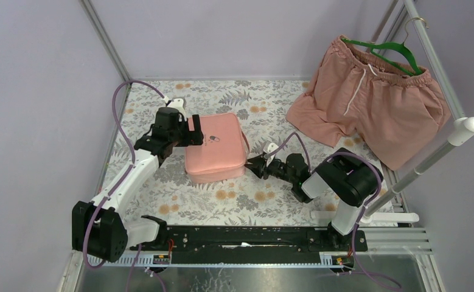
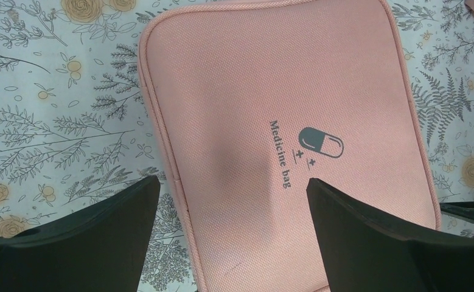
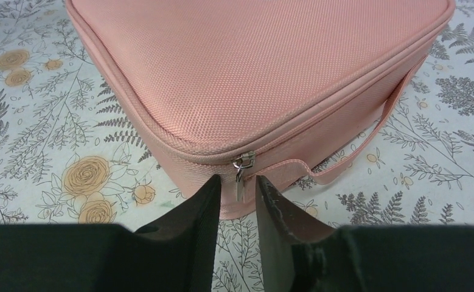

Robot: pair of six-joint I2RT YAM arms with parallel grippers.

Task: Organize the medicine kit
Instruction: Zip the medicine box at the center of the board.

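The medicine kit (image 1: 216,146) is a pink zip case lying shut and flat on the floral cloth, its pill logo (image 2: 320,142) facing up. My left gripper (image 1: 195,131) hovers open over the kit's left edge; in the left wrist view (image 2: 233,180) one finger is over the cloth and the other over the lid (image 2: 271,91). My right gripper (image 1: 250,165) is low at the kit's right near corner. In the right wrist view (image 3: 238,181) its jaws stand a narrow gap apart, with the metal zipper pull (image 3: 241,176) hanging between the tips, not clamped. The kit's side strap (image 3: 368,143) lies to the right.
Pink drawstring shorts (image 1: 374,97) on a green hanger (image 1: 392,48) drape over the table's back right corner. A white rail (image 1: 447,146) slants along the right side. Purple walls close in the left and back. Floral cloth (image 1: 252,201) shows in front of the kit.
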